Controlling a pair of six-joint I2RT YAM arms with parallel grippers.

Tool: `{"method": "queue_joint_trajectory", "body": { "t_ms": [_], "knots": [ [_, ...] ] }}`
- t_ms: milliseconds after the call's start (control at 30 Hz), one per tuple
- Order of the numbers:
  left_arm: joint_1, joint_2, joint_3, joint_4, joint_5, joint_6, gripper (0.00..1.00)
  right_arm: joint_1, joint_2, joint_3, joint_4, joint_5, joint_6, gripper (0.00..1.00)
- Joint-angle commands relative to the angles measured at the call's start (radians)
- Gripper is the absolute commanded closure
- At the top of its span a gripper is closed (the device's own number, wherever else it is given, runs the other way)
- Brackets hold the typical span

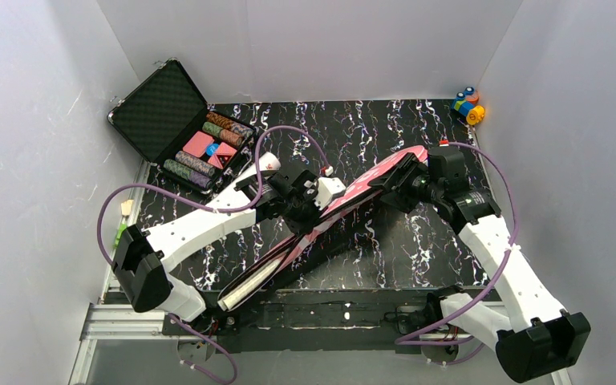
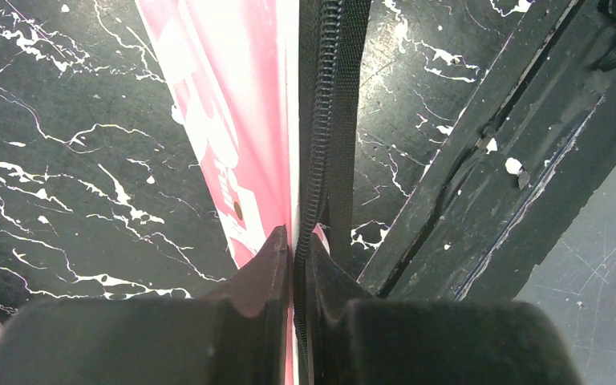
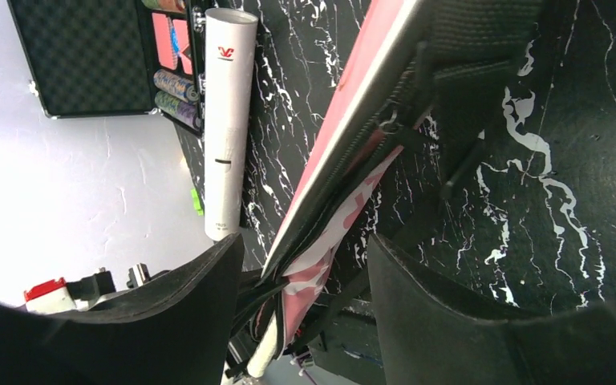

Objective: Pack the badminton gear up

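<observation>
The pink bag (image 1: 362,184) lies slantwise across the black marbled mat, from near left to far right. A white racket handle (image 1: 249,283) sticks out of its near end. My left gripper (image 1: 318,210) is at the bag's middle, shut on its black zipper edge (image 2: 321,120) beside the pink cloth (image 2: 224,120). My right gripper (image 1: 393,186) is at the bag's far end, and its jaws stand open on either side of the bag (image 3: 345,208) without touching it. The handle (image 3: 269,345) shows below them. The white tube (image 3: 228,120) lies beside the poker case.
An open black case with poker chips (image 1: 178,120) stands at the back left. A small coloured toy (image 1: 469,104) sits in the back right corner. White walls close in three sides. The metal rail (image 1: 128,321) runs along the near edge.
</observation>
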Motion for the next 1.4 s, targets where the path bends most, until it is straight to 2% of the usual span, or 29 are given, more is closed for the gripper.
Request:
{"method": "queue_joint_trajectory", "body": {
  "t_ms": [0, 133, 333, 633, 800, 967, 1200, 1367],
  "knots": [
    [0.001, -0.041, 0.055, 0.036, -0.01, 0.004, 1.0, -0.011, -0.005, 0.002, 0.023, 0.017, -0.02, 0.33],
    [0.004, -0.055, 0.048, 0.04, -0.015, 0.008, 1.0, -0.015, -0.012, -0.019, 0.038, 0.034, -0.024, 0.33],
    [0.006, -0.063, 0.061, 0.031, 0.006, 0.012, 1.0, -0.018, -0.072, -0.176, 0.225, 0.122, 0.043, 0.33],
    [0.008, -0.058, 0.073, 0.024, 0.036, 0.009, 1.0, -0.026, -0.143, -0.258, 0.368, 0.188, 0.085, 0.35],
    [0.008, -0.059, 0.071, 0.02, 0.039, 0.009, 1.0, -0.034, -0.161, -0.247, 0.373, 0.147, 0.1, 0.35],
    [0.011, -0.06, 0.07, 0.022, 0.036, 0.011, 1.0, -0.034, -0.171, -0.209, 0.284, 0.071, 0.127, 0.35],
    [0.012, -0.05, 0.086, 0.019, 0.029, 0.011, 1.0, -0.033, -0.26, -0.22, 0.228, 0.075, 0.177, 0.35],
    [0.013, -0.038, 0.101, 0.014, 0.033, 0.01, 1.0, -0.032, -0.252, -0.27, 0.323, 0.092, 0.205, 0.36]
  ]
}}
